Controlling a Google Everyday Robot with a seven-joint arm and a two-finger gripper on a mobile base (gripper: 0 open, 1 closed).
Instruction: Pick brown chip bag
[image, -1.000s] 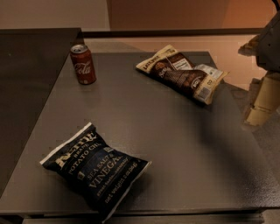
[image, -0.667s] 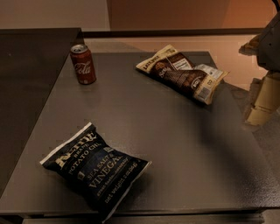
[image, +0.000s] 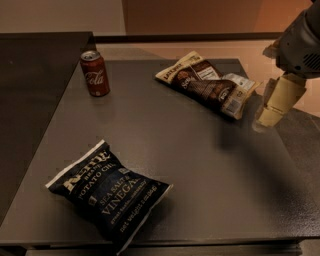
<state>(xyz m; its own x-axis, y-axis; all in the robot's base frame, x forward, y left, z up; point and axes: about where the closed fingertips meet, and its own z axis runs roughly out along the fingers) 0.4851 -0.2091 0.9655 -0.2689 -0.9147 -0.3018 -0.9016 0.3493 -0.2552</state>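
**Ana:** What changed just now?

**Ben:** Start at the red can on the worktop. It has not moved. The dark blue bag, in front of the can and nearer to us, has not moved either. The brown chip bag lies flat to the right of the can, in the same spot as before. Only the tool moved. It is far to the right of the can, past the brown chip bag. It has slid a little closer to that bag's right end.

**Ana:** What does that mean for the job?

**Ben:** I think the reach has only just begun. The bag is not picked up yet. The tool looks just beside it, not touching, and I see nothing in the tool.

**Ana:** Is the tool wide or narrow?

**Ben:** It is wide open.

**Ana:** Anything hard to see?

**Ben:** Yes. The arm above the tool is cut off at the right side, far from the can. I cannot tell how high the tool hangs over the worktop. The small words on the brown chip bag are too tiny to read
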